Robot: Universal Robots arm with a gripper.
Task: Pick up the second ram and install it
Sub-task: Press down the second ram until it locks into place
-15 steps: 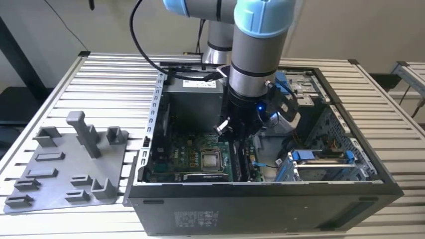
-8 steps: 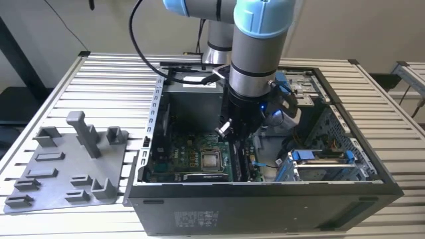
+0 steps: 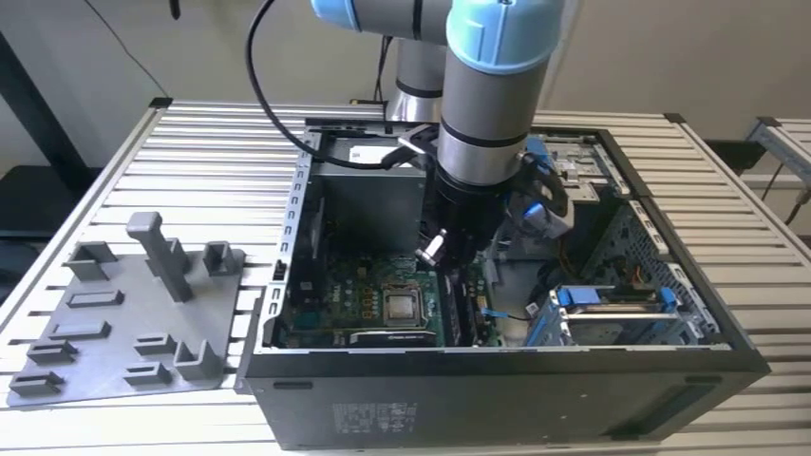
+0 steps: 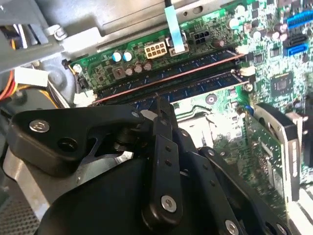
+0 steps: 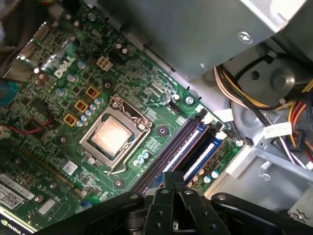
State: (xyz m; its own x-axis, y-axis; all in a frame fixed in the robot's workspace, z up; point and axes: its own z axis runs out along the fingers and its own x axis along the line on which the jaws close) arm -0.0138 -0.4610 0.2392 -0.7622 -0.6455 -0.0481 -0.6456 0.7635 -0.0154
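Gripper (image 4: 159, 105): matt black plastic-looking links — bright metal screws
Motherboard (image 5: 161, 129): glossy green board
Processor chip (image 5: 111, 136): dull brushed metal lid
Computer case (image 3: 507, 389): matt dark sheet metal
Tabletop (image 3: 216, 161): ribbed pale metal slats
Fixture tray (image 3: 114, 332): matt grey plastic — smooth

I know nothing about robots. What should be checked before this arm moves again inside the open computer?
1. Black gripper over the long memory slots: ok.
2. Thin dark memory stick in its grasp: no.
3. Gripper lined up with a single slot: cannot tell.
4. Square silver processor chip apart from the gripper: ok.
5. Orange and yellow cables lying off the green circuit board, away from the slots: ok.
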